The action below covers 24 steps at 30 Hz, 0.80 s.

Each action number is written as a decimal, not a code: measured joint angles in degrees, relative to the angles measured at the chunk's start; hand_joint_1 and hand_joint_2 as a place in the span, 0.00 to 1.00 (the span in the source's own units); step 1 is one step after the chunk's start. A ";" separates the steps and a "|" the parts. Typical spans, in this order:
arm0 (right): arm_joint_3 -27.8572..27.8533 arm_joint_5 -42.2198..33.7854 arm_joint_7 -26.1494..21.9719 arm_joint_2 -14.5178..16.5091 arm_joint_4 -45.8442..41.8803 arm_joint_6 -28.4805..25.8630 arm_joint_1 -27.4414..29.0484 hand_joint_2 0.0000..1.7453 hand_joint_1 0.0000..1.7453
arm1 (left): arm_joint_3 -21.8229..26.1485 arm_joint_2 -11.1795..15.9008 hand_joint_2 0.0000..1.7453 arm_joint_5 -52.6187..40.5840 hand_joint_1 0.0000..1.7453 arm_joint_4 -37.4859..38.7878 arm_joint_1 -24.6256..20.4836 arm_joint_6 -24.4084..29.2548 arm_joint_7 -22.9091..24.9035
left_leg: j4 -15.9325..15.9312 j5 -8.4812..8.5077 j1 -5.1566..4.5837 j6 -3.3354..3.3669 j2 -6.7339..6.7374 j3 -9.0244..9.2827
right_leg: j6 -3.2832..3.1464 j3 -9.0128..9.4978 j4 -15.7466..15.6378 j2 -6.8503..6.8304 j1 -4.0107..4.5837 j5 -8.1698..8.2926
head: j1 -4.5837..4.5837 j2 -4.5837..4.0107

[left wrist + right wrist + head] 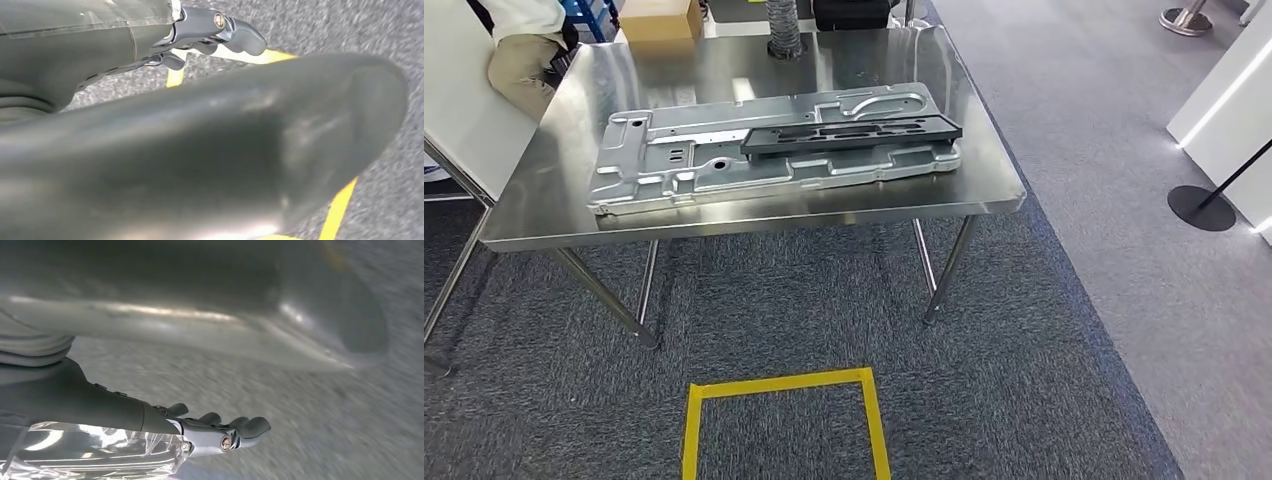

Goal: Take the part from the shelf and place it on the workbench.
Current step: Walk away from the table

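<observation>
On the workbench we already see the dark part atop a silver panel, both our left hand and right hand hanging loose and empty, so any bump walking closer could shove it off.

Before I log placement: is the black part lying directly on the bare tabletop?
No, the black part lies on top of the silver stamped panel, not on the workbench surface.

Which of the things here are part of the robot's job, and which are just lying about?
Job:
- steel workbench
- large silver stamped metal part
- black plastic part lying on top of it

Lying about:
- cardboard box
- ribbed grey hose
- yellow tape square on the carpet
- barrier post base
</observation>
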 joint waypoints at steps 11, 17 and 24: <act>0.07 1.25 4.04 -0.27 3.01 6.49 -1.35 0.00 0.00 | -0.02 0.03 0.00 -1.25 0.00 -0.03 -0.10 -0.35 0.15 | 4.26 3.52 0.42 -3.20 0.00 -7.73 | -1.76 13.26 -13.99 -0.09 -0.36 3.22 | 0.06 0.01; 0.05 0.19 6.58 -0.28 3.63 9.44 -1.48 0.00 0.00 | -0.02 -0.03 0.00 -1.76 0.00 -0.02 0.00 -0.93 0.55 | 20.49 -7.58 0.66 -3.88 -0.13 -10.47 | -2.87 7.84 -13.69 -0.37 0.19 7.48 | -0.30 0.01; -0.22 -1.46 9.42 -0.14 3.99 13.78 -1.78 0.00 0.00 | -0.02 0.13 0.00 -2.44 0.00 -0.07 -0.78 -1.49 1.94 | 0.57 -5.61 -0.08 -1.79 -0.23 5.23 | -1.31 4.02 -12.56 -0.44 0.59 10.83 | -0.21 -0.01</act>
